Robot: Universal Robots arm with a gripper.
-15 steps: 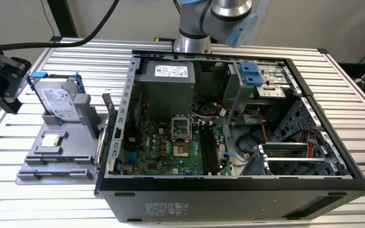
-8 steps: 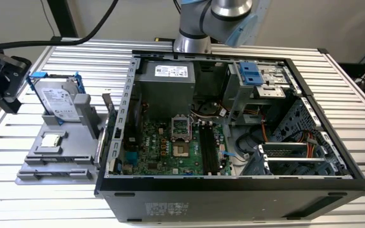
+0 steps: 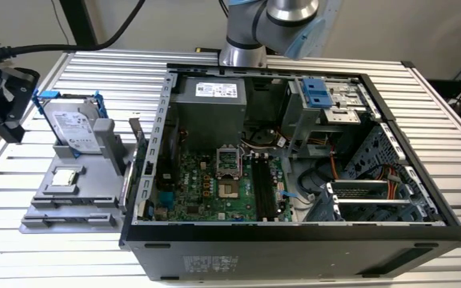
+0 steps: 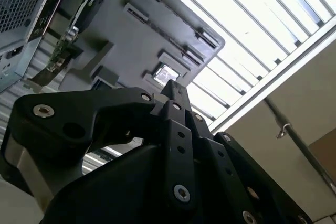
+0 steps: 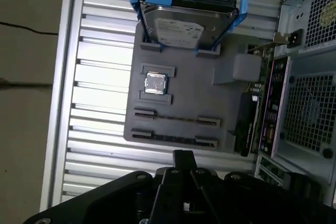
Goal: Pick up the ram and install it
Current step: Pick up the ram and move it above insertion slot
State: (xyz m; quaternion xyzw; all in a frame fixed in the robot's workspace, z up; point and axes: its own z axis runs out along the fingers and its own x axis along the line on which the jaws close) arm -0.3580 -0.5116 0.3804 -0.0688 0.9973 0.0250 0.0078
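Two fingertips (image 5: pixel 182 157) of the gripper (image 4: pixel 171 86) meet at a single point in both wrist views, pressed together with nothing between them. The gripper hangs clear of the grey tray (image 5: pixel 189 93), just off the tray's edge and touching none of its parts. The ram (image 5: pixel 173 138) is a thin dark strip standing on edge between two clips, in the tray's row nearest the gripper. A similar thin line (image 5: pixel 176 118) runs along the next row; whether it is a second stick cannot be told. Farther along the tray lie a square silver processor chip (image 5: pixel 156 83) and a hard drive (image 5: pixel 181 30) in a blue frame, propped upright. A dark expansion card (image 5: pixel 244 127) stands between tray and open computer case (image 3: pixel 295 234), whose black memory slots (image 3: pixel 264 186) are unfilled. All rest on a slatted metal table (image 3: pixel 439 120).
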